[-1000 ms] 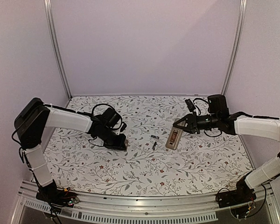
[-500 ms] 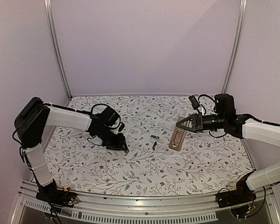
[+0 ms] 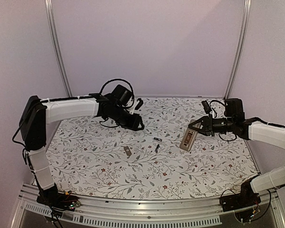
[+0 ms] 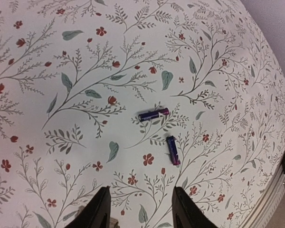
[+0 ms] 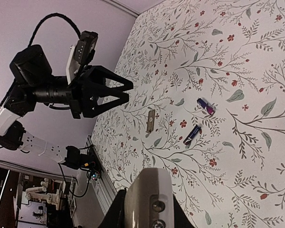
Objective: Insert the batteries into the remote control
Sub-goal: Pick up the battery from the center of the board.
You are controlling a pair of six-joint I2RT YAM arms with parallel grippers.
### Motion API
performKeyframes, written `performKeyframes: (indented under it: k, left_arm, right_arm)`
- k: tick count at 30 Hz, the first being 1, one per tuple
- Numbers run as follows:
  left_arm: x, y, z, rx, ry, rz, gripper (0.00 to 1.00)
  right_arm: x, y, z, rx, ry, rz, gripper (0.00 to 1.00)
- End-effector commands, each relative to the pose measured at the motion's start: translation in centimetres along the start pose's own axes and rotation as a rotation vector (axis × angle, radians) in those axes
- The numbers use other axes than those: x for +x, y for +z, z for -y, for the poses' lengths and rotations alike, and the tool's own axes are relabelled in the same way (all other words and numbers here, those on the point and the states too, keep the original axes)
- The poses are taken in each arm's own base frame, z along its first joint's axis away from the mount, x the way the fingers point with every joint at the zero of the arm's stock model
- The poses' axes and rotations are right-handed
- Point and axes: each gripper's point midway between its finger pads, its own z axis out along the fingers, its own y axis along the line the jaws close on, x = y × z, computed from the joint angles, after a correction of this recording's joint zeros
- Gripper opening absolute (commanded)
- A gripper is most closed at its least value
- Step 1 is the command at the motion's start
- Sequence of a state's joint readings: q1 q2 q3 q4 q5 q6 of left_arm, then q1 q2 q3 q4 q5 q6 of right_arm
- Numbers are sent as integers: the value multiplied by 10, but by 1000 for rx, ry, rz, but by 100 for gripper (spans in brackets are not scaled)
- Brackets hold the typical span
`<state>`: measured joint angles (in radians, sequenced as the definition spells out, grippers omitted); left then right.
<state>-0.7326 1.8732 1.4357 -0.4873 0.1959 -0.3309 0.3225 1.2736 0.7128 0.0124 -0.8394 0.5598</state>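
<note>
The two batteries lie loose on the floral table mid-centre. In the left wrist view they are dark purple, one lying crosswise and one pointing toward me. My left gripper is open and empty, raised above the table behind and left of them; its fingertips frame bare cloth. My right gripper is shut on the remote control, held tilted above the table right of the batteries. The remote's tan-grey back fills the gap between my right fingers.
A small flat grey cover piece lies on the table left of the batteries; it also shows in the right wrist view. The table's metal front rail runs along the near edge. Purple walls enclose the back and sides.
My left gripper has let go of the cover piece, left it on the table, and risen toward the back right. My right gripper has carried the remote slightly to the right.
</note>
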Motion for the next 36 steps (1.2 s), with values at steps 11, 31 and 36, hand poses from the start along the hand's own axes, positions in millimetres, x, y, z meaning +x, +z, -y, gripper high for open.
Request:
performKeyframes:
  k: [11, 31, 36]
  left_arm:
    - [-5, 78, 33, -39, 422, -122, 45]
    - [-2, 128, 28, 13, 761, -228, 45]
    - [1, 138, 22, -2, 779, -240, 41]
  right_arm:
    - [29, -3, 39, 46, 170, -70, 0]
    - [39, -6, 41, 53, 168, -93, 0]
    - [38, -6, 40, 53, 168, -93, 0]
